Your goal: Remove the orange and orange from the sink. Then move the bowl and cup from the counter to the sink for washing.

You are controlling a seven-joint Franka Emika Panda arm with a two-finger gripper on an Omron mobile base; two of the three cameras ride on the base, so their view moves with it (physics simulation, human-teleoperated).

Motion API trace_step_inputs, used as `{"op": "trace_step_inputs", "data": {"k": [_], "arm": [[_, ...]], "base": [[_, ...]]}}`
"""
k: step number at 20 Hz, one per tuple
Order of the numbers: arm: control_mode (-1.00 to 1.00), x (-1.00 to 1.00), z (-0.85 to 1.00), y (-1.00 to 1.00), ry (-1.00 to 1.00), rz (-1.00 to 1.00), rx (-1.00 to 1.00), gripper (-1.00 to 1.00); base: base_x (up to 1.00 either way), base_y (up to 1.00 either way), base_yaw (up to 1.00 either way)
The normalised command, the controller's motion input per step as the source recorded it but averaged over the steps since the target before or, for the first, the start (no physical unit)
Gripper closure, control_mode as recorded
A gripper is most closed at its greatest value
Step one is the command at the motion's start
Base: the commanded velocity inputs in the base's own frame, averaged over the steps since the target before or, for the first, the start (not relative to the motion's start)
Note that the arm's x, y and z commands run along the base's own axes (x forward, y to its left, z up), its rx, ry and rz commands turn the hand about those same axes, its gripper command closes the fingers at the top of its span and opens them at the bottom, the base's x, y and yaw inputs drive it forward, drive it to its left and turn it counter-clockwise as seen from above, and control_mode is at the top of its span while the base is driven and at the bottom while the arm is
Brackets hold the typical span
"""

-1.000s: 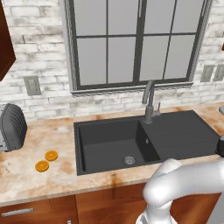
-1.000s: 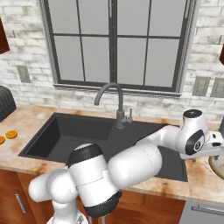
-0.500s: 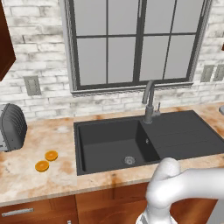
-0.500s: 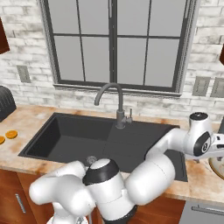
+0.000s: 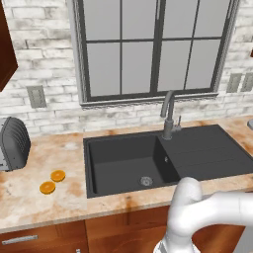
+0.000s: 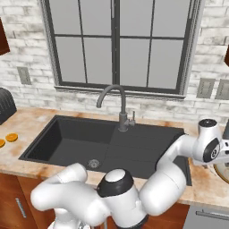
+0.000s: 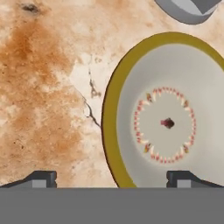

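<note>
The bowl, cream inside with a ring of reddish specks and a tan rim, lies on the beige counter right under my hand. My gripper is open, with one fingertip over bare counter, the other over the bowl's inside, and the bowl's left rim between them. A sliver of the bowl shows at the right edge of the right base view, below the hand. Both oranges rest on the counter left of the black sink, whose basin holds nothing. The cup is out of view.
A grey round object stands just beyond the bowl. A dark toaster sits at the far left of the counter. The curved faucet rises behind the sink. My arm stretches across the sink's front right corner.
The arm has swung a little further right and down toward the bowl. The jaws stayed open. The oranges have not moved.
</note>
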Motion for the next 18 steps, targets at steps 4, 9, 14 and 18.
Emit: {"op": "trace_step_inputs", "data": {"k": [4,9,14,18], "arm": [[-1.00,0.18,-0.24,-0.20,0.00,0.00,0.00,-1.00],[-1.00,0.17,-0.22,-0.21,0.00,0.00,0.00,-1.00],[-1.00,0.16,-0.21,-0.22,0.00,0.00,0.00,-1.00],[-1.00,0.15,-0.21,-0.19,0.00,0.00,0.00,1.00]], "base": [[0.00,0.00,0.00],[0.00,0.00,0.00],[0.00,0.00,0.00],[0.00,0.00,0.00]]}}
